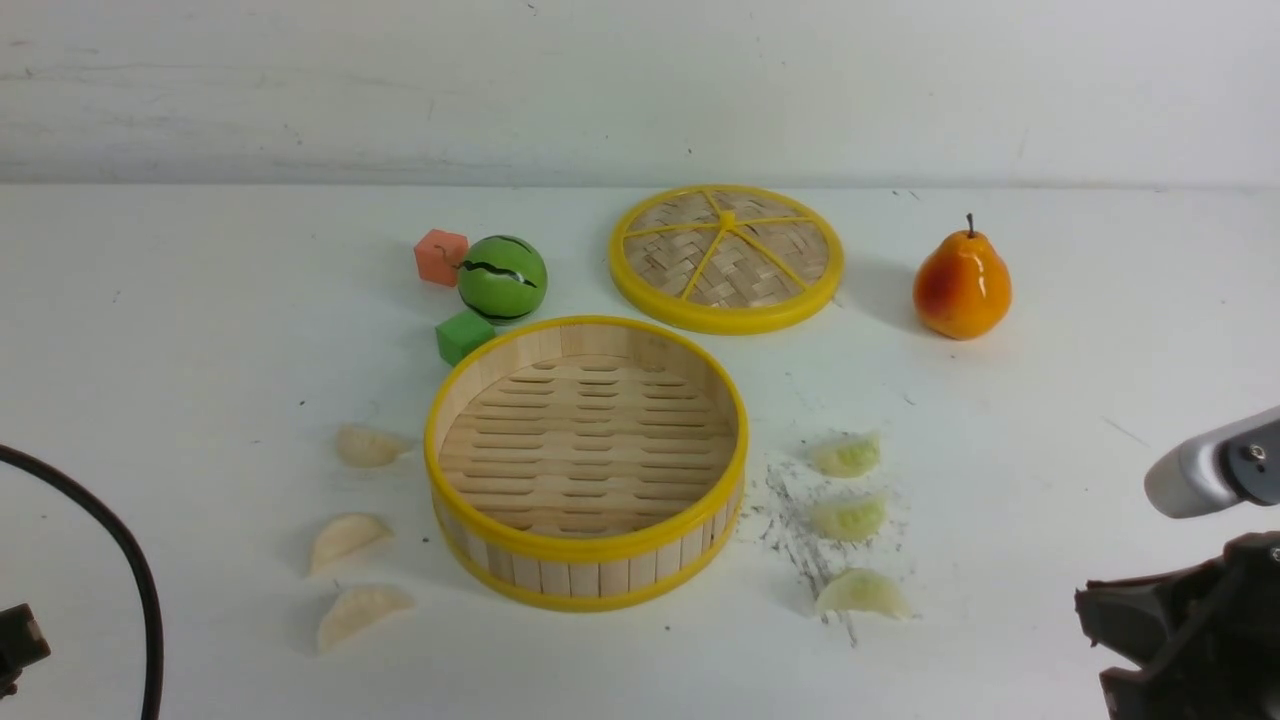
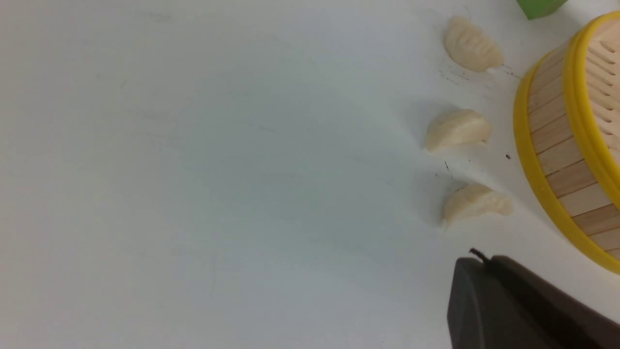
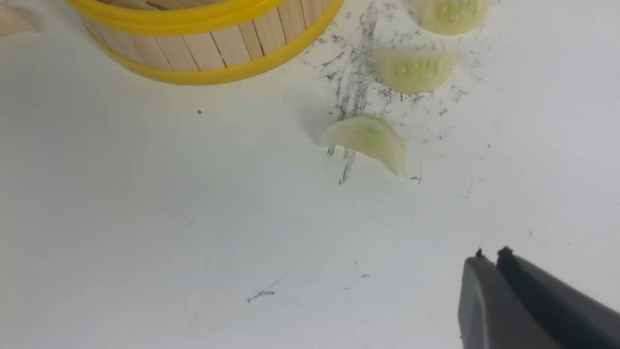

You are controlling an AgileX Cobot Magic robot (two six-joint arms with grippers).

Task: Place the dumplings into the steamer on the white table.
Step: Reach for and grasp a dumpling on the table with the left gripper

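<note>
Right wrist view | saw right claw (image 3: pixel 491 257) shut, empty | needed wide opening over nearest green dumpling (image 3: pixel 368 140), soft pinch

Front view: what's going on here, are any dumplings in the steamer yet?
Nothing is being handled at this moment. The steamer sits empty in the middle of the white table. Three cream dumplings lie on the table to its left and three green dumplings to its right, over scratch marks. The left gripper and right gripper are both shut and empty, each near its group without touching any dumpling. The lid and a pear sit further back.
</note>
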